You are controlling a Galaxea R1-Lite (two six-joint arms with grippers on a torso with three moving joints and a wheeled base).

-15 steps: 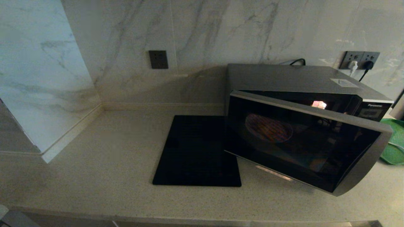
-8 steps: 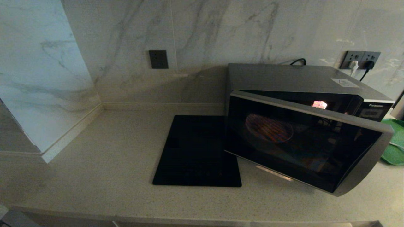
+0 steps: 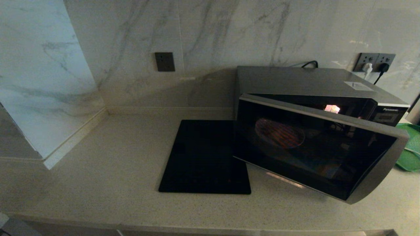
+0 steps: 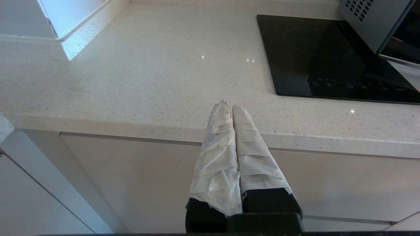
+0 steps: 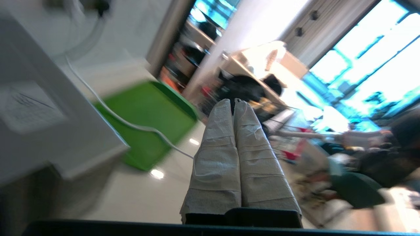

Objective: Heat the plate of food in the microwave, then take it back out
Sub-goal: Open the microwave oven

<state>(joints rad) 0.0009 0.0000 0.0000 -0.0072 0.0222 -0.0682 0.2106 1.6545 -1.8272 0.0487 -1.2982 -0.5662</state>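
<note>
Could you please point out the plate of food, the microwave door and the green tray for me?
plate of food point(image 3: 279, 132): head view, middle of the plate, seen dimly through the door glass.
microwave door point(image 3: 377, 132): head view, silver top trim of the half-open door.
green tray point(image 5: 144, 111): right wrist view, its flat green floor.

Surface: pale speckled stone countertop point(image 3: 108, 183), meeting marble wall at back and left, rounded front edge over cabinet fronts.
Left-centre: flat black square cooktop point(image 3: 205, 157), lying flush on the counter, near edge parallel to the counter front.
Right of cooktop: microwave point(image 3: 295, 82), standing on the counter against the back wall, left side just beside the cooktop; door ajar, swung out over the counter.
Far right: green tray point(image 3: 410, 147), flat on the counter beyond the microwave, only partly in view.
</note>
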